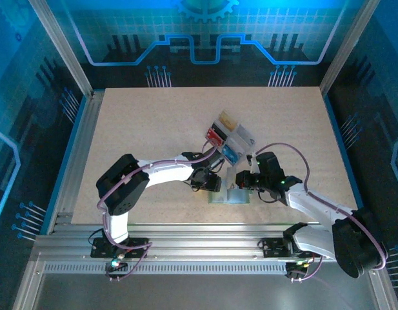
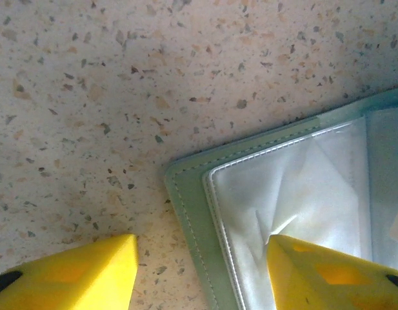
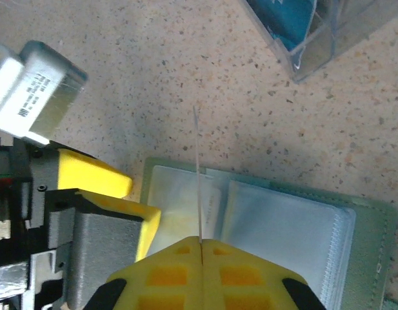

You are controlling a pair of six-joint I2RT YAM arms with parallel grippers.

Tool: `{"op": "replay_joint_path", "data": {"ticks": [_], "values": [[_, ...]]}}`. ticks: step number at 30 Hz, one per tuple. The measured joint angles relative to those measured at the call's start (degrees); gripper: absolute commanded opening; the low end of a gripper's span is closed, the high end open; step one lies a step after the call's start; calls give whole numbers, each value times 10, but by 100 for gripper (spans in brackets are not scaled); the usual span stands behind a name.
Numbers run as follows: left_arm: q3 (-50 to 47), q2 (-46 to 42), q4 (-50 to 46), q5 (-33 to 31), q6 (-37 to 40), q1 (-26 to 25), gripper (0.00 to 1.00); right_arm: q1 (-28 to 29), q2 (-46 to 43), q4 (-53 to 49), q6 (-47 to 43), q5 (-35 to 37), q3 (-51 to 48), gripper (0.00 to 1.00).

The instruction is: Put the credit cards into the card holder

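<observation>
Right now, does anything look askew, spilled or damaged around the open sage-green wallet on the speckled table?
Nothing spilled or damaged. The flat sage-green wallet lies open; its clear plastic sleeve looks creased beside a finger of the left gripper. The right gripper pinches a thin card edge-on above it, as expected.

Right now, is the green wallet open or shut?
Open. The card holder lies spread flat on the table, with its clear pockets facing up.

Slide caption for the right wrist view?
Right end effector pinches a card edge-on over the open card holder.
</observation>
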Motion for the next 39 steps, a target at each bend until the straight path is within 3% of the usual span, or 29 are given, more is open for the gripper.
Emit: {"op": "replay_joint_path", "data": {"ticks": [39], "values": [[-8, -1, 5, -9, -12, -1, 47, -4, 31, 56, 69, -20, -52, 0]]}}
